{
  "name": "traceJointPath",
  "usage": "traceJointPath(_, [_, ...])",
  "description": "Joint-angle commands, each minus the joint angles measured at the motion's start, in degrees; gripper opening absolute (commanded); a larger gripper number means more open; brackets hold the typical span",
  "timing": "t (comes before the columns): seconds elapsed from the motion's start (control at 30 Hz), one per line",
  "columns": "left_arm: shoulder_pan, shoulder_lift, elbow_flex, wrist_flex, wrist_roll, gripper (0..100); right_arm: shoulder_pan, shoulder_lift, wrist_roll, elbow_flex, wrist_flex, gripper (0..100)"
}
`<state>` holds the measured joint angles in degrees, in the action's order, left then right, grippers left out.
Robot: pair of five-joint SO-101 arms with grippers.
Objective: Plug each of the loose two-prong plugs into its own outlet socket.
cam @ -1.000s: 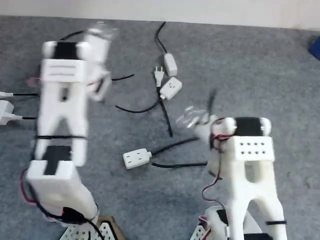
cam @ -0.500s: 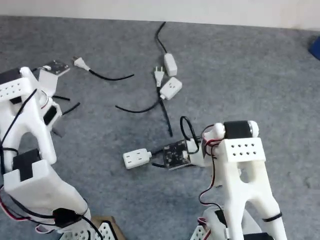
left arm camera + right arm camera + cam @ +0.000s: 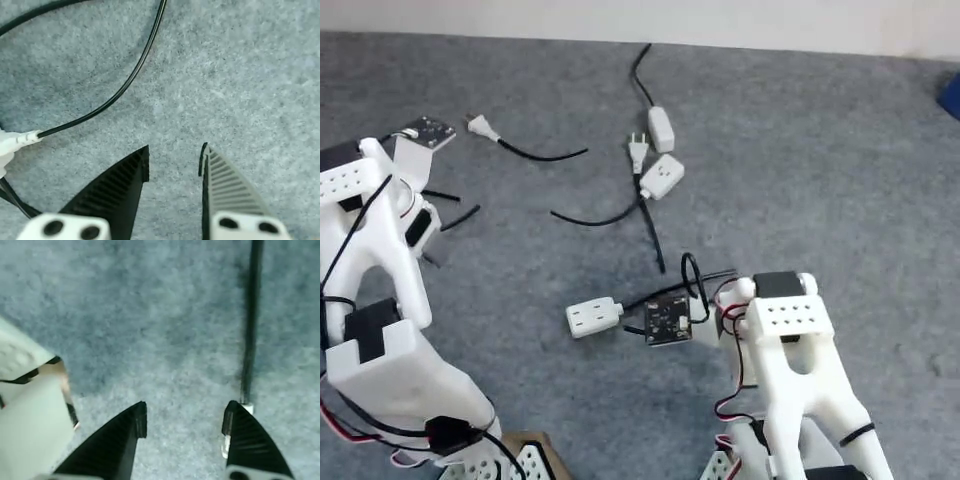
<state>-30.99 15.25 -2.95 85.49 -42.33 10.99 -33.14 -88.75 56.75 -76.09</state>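
Note:
A white outlet socket lies on the grey carpet near the front, and a second socket lies farther back. A two-prong plug rests beside the far socket, next to a white adapter. Another white plug on a black cord lies at the back left. My right gripper is open over bare carpet, with a corner of my base to one side and a black cord to the other. My left gripper is open above carpet, near a white plug end and its cord.
Black cords cross the middle of the carpet between the two sockets. The right arm's wrist board hangs just right of the near socket. A wooden base corner sits at the front edge, and a blue object at the far right.
The left arm has swung away to the left edge. The right arm has tipped down and drawn in beside the near socket.

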Motion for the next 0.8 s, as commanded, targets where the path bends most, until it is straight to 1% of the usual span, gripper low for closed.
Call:
traceJointPath(0.0, [-1.01, -3.47, 0.13, -0.53, -0.44, 13, -1.01, -0.13, 0.18, -0.22, 6.55, 24.0])
traceJointPath(0.13, [-1.27, -3.47, 0.04, -0.53, -0.62, 12, -5.23, -0.13, 0.18, -0.66, 9.98, 24.0])
traceJointPath(0.43, [-1.27, -3.47, -0.31, -0.53, -0.44, 12, -5.41, 0.48, 0.09, -0.22, 12.97, 24.0])
traceJointPath(0.57, [-1.27, -3.47, -0.31, -0.35, -0.62, 12, -5.58, 7.69, 0.09, -1.27, 13.85, 24.0])
traceJointPath(0.63, [-1.27, -3.47, -0.31, -0.35, -0.62, 12, -6.37, 12.35, 1.05, -3.65, 15.60, 24.0])
traceJointPath(0.77, [-2.33, -3.47, -0.31, -0.53, -0.70, 12, -8.04, 19.47, 2.20, -9.27, 15.60, 24.0])
